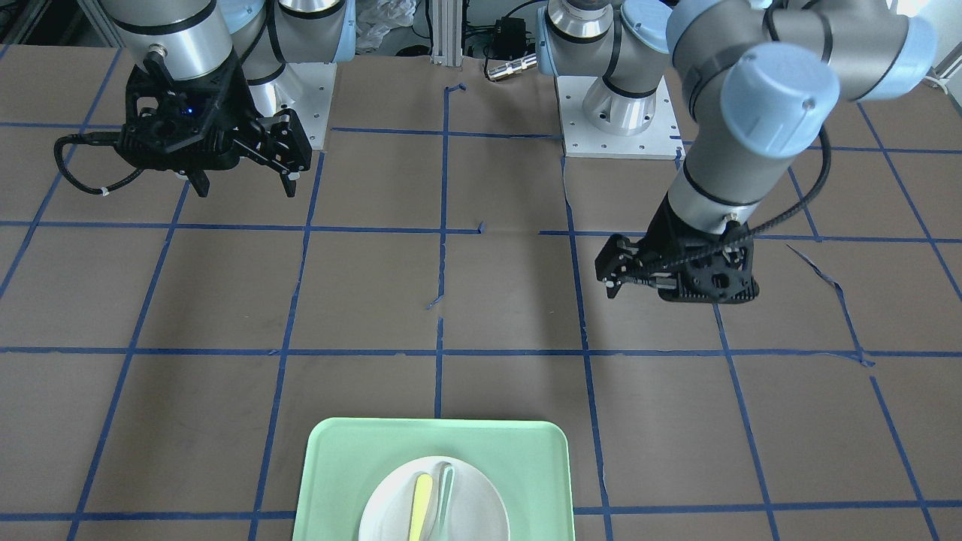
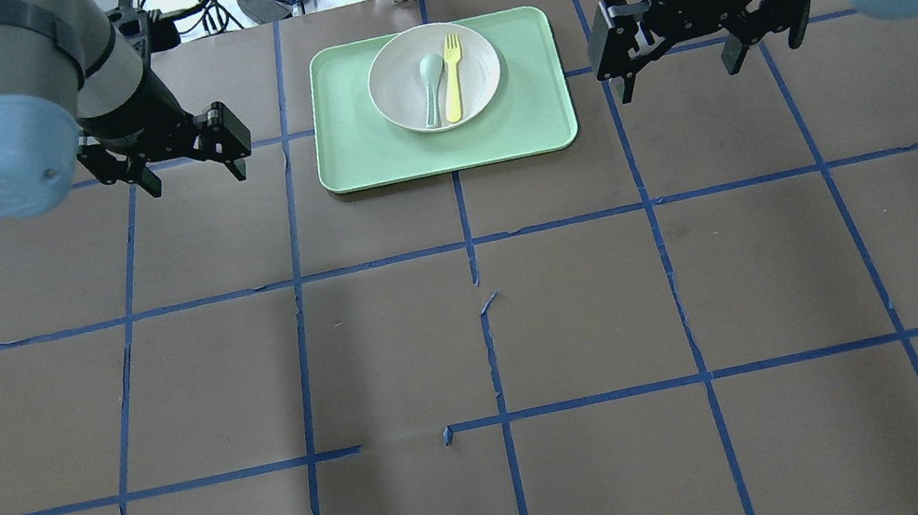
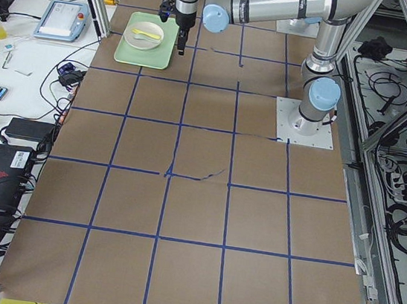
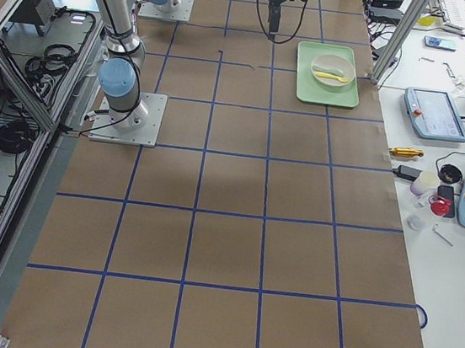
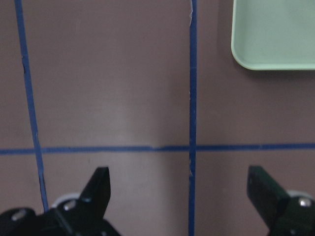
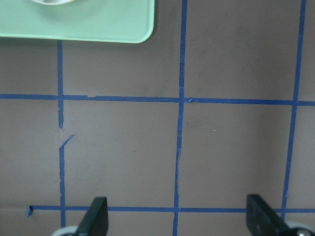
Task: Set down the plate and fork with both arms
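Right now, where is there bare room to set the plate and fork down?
Bare: the whole table on the robot's side of the tray. The strips beside the tray are bare too, but the open left end effector and right end effector hang over them. Crowded: the plate on the tray, holding fork and spoon.

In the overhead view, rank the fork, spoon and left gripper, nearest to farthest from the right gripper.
1. fork: on the plate's half toward the right gripper.
2. spoon: beside the fork, on its far side.
3. left gripper: beyond the tray, on the opposite side.
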